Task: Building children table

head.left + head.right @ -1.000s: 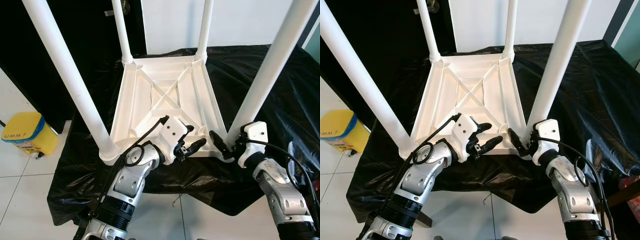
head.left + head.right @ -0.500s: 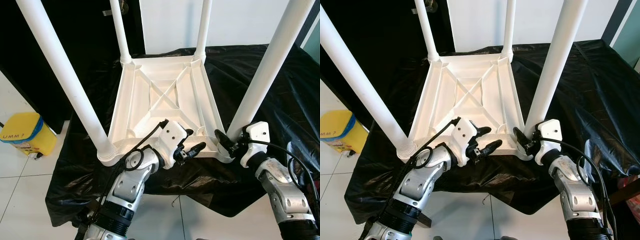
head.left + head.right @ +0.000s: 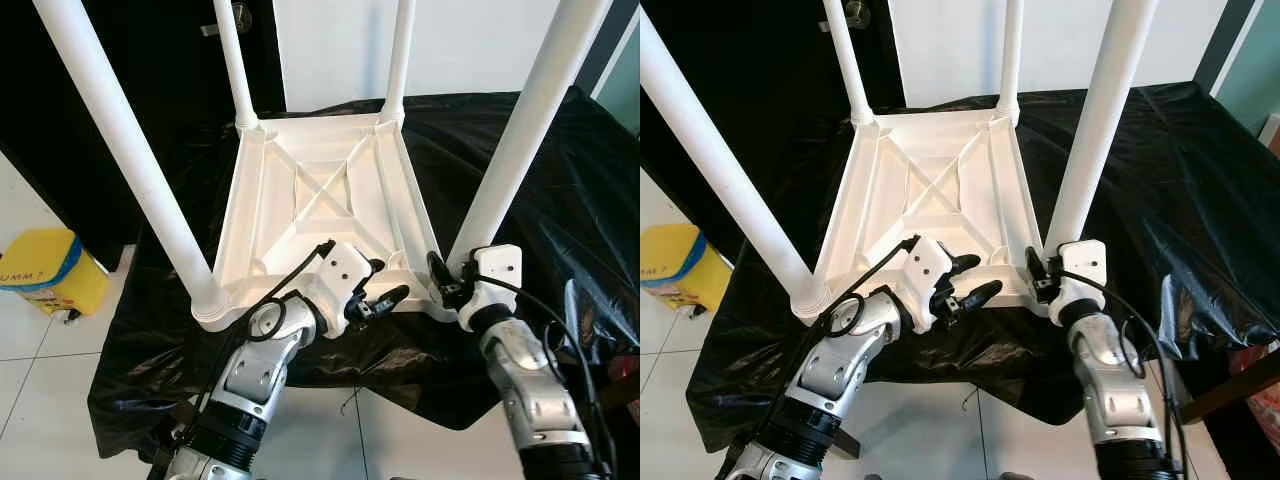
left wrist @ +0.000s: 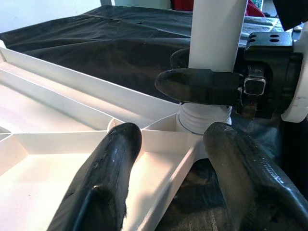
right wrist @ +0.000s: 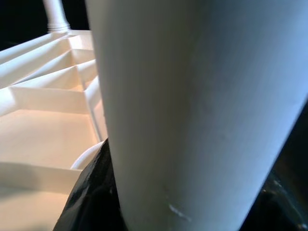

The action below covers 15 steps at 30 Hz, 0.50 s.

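A white children's table [image 3: 320, 190] lies upside down on a black sheet, its four legs pointing up. My right gripper [image 3: 450, 280] is shut on the base of the near right leg [image 3: 520, 130], just above its socket. One of its black fingers [image 4: 192, 85] crosses the front of that leg [image 4: 214, 29] in the left wrist view. The right wrist view has the leg [image 5: 192, 96] pressed close between dark fingers. My left gripper [image 3: 388, 280] is open at the table's near rim, left of that corner, one finger over the underside and one outside it.
The black sheet [image 3: 560, 180] covers the support under the table and hangs over its front edge. A yellow bin with a blue rim [image 3: 45, 270] stands on the white tiled floor at the left. A dark door and a white wall are behind.
My right gripper has moved in and up against the near right leg's base and closed on it. The left gripper stays open at the rim. The camera has shifted a little.
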{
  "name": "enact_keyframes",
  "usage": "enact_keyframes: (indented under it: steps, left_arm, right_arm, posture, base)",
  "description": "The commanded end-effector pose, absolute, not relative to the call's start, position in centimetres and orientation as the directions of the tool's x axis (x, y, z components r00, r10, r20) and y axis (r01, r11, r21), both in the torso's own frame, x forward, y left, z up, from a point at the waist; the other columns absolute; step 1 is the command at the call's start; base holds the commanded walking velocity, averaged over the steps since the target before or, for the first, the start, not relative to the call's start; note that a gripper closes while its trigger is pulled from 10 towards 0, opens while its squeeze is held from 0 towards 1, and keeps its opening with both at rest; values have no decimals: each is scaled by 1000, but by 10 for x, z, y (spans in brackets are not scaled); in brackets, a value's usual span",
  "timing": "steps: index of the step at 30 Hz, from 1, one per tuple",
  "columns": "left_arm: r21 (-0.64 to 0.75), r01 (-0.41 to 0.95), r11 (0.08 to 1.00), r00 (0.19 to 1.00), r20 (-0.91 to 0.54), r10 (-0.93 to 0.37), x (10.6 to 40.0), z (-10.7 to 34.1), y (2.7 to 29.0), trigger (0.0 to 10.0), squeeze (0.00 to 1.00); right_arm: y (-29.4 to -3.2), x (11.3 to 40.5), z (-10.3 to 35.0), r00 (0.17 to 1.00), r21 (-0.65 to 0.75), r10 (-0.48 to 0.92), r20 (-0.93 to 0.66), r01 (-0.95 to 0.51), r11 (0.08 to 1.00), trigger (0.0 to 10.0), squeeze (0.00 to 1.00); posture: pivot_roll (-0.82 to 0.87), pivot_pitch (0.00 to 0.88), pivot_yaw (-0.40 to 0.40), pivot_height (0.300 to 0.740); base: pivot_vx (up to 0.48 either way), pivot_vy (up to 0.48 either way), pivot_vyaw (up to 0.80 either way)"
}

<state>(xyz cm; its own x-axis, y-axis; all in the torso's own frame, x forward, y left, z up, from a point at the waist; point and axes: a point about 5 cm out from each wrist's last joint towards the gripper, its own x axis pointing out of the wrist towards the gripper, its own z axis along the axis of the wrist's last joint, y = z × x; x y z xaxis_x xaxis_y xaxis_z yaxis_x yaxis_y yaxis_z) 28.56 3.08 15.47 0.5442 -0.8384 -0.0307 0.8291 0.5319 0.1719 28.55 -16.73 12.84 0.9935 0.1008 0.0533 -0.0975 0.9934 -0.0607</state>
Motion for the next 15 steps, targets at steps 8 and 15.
enact_keyframes:
  steps: [8,15]
  left_arm:
    - [192,791,580,596,-30,-803,291,154,33,10000,0]
    - [186,786,589,603,-23,-797,290,152,34,10000,0]
  right_arm:
    - [-160,275,93,990,-7,-81,-115,81,997,10000,0]
    - [-156,264,95,967,30,-235,-96,239,971,10000,0]
  posture:
    - [-198,45,23,740]
    - [-201,42,26,740]
  base:
    - [0,0,0]
    - [0,0,0]
